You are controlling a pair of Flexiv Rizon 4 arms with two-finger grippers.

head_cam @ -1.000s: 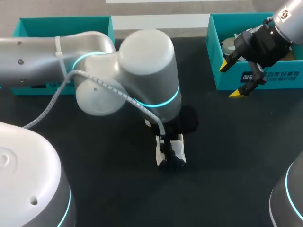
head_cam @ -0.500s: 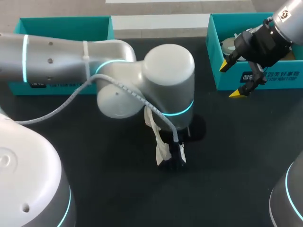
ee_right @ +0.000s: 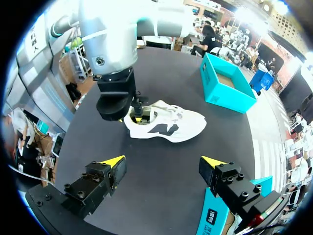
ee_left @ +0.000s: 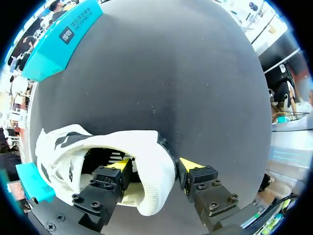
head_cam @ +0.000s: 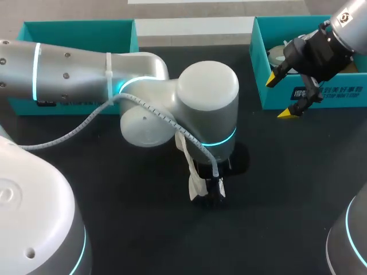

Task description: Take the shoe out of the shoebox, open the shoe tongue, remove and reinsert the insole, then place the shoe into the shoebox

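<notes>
Now my left gripper straddles the shoe at its heel, one finger inside, one outside. My right gripper hangs open, the shoe well ahead, a box just beside it.

Left gripper pointed down, 2 fingers loosely astride the shoe heel; right gripper aloft, fingers wide apart.

Non-task items: bench, black matte top, flat, takes up most of the head view and shows in both wrist views. Tiny pale speck mid-surface in the left wrist view. Pale round item sits inside the right-rear teal box; can't ID it.
</notes>
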